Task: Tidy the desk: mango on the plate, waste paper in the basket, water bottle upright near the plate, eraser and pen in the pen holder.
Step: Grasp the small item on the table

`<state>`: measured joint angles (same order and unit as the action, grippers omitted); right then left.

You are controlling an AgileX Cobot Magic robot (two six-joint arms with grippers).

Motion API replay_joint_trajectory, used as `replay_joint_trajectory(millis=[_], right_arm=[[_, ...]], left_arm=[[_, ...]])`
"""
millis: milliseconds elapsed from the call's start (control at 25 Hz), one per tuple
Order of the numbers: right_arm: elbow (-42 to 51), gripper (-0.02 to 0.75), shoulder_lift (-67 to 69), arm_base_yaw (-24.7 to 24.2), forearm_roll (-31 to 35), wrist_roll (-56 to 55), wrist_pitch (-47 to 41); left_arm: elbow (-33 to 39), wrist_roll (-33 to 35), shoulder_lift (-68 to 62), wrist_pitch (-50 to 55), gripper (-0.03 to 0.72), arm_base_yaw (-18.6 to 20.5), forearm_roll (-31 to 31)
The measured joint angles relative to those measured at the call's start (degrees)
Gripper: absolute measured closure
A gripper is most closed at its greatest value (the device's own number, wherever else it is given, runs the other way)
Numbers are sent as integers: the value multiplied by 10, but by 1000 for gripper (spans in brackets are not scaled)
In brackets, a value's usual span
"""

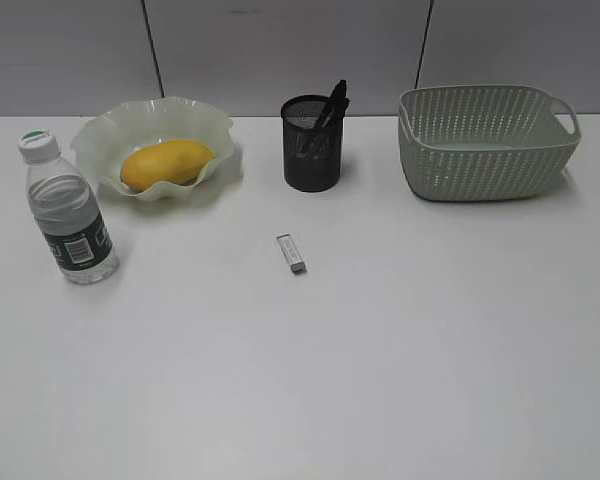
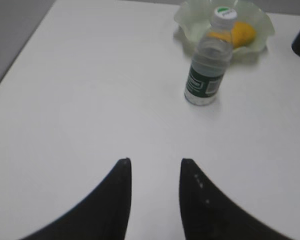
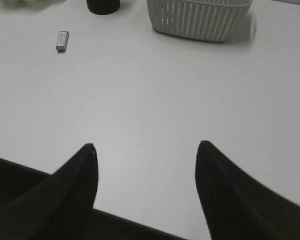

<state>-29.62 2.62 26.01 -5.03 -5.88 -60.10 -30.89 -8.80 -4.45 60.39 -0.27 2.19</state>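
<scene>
Desk [image 1: 380, 380]: plain white tabletop against a grey panelled wall [image 1: 280, 50]. Mango [image 1: 166, 164]: lying in the wavy-rimmed green plate [image 1: 210, 125], back left. Water bottle [image 1: 68, 212]: upright, just in front and left of the plate. Pen holder [image 1: 311, 143]: black mesh, centre back, dark pen [image 1: 334, 103] standing in it. Eraser [image 1: 292, 253]: flat on the desk in front of the holder, apart from it. Basket [image 1: 485, 145]: back right. Left gripper [image 2: 154, 165]: jaws partly apart, holding nothing, over bare desk. Right gripper [image 3: 146, 149]: jaws wide apart, holding nothing, at the near edge.
</scene>
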Motion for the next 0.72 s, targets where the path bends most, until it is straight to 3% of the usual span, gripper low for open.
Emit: replay_joint_trajectory(millis=[200,400,520,600,720], right_arm=[[0,247,-5,0,0,-5,3],[0,247,-5,0,-1,-5,3],[0,247,-5,0,-1,-5,3],[0,247,-5,0,-1,-5,3],[0,247,-5,0,-1,-5,3]], left_arm=[[-20,73,-163,-48,424,-2,-84],[-69,122,-353,-112,375,-54,-206],[-116,133,-489,-144,369,-124,-220],[-149,132,-553,-177,368,-195,-217],[-206,38,-665,-234,370,-309,-167]])
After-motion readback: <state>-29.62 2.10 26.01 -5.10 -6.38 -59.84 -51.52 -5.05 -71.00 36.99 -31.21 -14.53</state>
